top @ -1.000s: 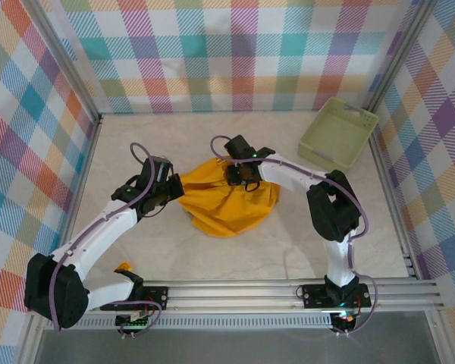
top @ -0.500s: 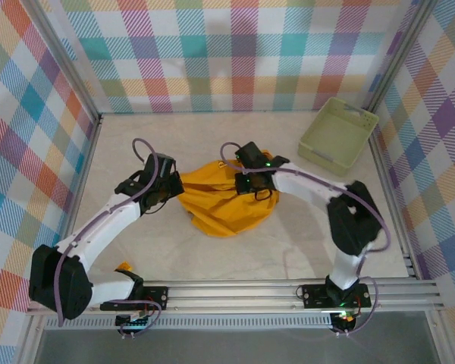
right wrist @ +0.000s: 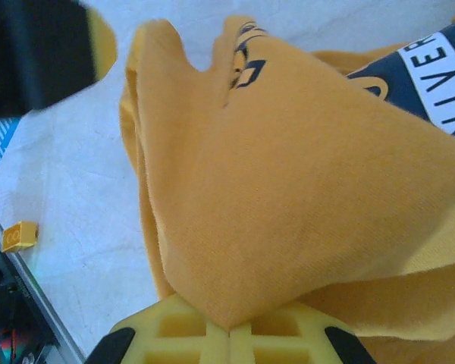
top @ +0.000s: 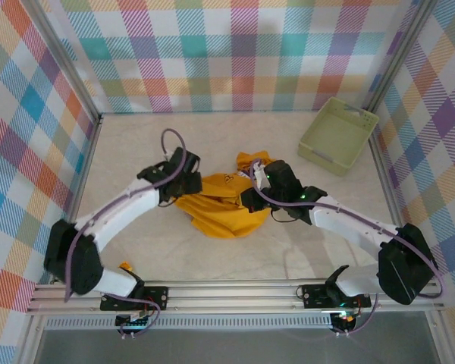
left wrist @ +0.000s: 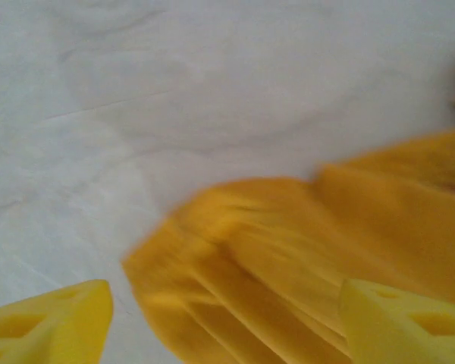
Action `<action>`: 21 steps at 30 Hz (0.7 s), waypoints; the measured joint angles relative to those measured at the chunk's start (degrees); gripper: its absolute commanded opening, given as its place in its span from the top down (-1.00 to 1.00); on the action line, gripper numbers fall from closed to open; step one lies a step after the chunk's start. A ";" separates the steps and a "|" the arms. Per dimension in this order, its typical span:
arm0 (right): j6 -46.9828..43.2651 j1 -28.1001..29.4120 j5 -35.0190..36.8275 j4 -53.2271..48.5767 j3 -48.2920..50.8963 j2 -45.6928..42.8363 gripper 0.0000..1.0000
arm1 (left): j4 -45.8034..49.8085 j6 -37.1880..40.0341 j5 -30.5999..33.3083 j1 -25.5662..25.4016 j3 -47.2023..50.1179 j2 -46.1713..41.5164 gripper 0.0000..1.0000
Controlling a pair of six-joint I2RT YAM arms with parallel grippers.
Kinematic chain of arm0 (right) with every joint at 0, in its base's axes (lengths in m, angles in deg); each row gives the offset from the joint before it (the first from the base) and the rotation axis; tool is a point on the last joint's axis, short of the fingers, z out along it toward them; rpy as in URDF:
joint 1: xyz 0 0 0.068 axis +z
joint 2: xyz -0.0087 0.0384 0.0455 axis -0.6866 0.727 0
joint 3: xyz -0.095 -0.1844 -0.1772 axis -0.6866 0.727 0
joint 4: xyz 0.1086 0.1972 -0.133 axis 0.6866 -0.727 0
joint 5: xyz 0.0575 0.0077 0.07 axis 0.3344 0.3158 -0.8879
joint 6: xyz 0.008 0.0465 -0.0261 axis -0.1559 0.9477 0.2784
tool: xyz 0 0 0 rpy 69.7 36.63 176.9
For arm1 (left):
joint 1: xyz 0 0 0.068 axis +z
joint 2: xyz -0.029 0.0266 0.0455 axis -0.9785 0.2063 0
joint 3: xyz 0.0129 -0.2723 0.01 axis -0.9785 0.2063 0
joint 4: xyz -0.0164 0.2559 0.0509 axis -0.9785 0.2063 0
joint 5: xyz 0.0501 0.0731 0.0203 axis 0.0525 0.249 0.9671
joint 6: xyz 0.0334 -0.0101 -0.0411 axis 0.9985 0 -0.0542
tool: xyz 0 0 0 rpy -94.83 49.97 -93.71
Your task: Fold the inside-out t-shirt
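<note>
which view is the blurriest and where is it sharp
Left wrist is blurriest: the shirt folds are smeared and the fingers look soft. Right wrist is sharp on the weave and the print, with a defocused dark shape at top left. Top external is crisp and evenly lit, without glare.
</note>
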 measured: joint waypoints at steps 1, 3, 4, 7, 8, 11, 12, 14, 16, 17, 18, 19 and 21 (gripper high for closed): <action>0.17 0.00 -0.39 1.01 0.02 0.00 1.00 | -0.48 0.44 -0.20 -2.91 1.18 -3.48 -0.62; 0.39 0.00 -1.09 3.37 0.02 -0.11 1.00 | -2.95 0.92 -2.08 -7.08 3.80 -10.14 -0.55; 0.39 0.00 -1.33 4.33 0.02 -0.22 1.00 | -4.42 0.96 -3.50 -7.89 4.94 -12.50 -0.49; 0.39 0.00 -1.97 6.62 0.00 -0.26 1.00 | -8.13 0.57 -6.38 -8.50 6.67 -12.87 -0.32; 0.39 0.00 -2.08 6.86 0.00 -0.26 1.00 | -9.16 0.59 -6.95 -8.50 7.02 -12.11 -0.30; 0.39 0.04 -2.38 7.32 0.00 -0.28 1.00 | -12.70 0.42 -10.12 -8.87 9.01 -6.56 -0.33; 0.39 0.07 -2.40 7.39 0.00 -0.31 1.00 | -13.40 0.39 -11.13 -9.03 9.79 -5.18 -0.34; 0.39 0.11 -2.38 7.43 0.00 -0.44 1.00 | -14.25 0.39 -12.83 -9.35 10.75 -3.89 -0.35; 0.39 0.15 -2.36 7.43 0.00 -0.61 1.00 | -15.37 0.39 -14.12 -9.57 10.84 -3.56 -0.35; 0.39 0.22 -2.36 7.43 0.00 -0.66 1.00 | -16.09 0.39 -14.60 -9.60 10.84 -3.48 -0.36; 0.39 0.33 -2.36 7.45 0.00 -0.74 1.00 | -17.49 0.39 -15.26 -9.62 10.84 -3.32 -0.40; 0.39 0.42 -2.36 7.45 0.00 -0.81 1.00 | -18.45 0.42 -15.69 -9.64 10.84 -3.02 -0.44; 0.39 0.63 -2.36 7.48 0.00 -0.87 1.00 | -19.93 0.20 -16.35 -9.64 10.82 -2.10 -0.48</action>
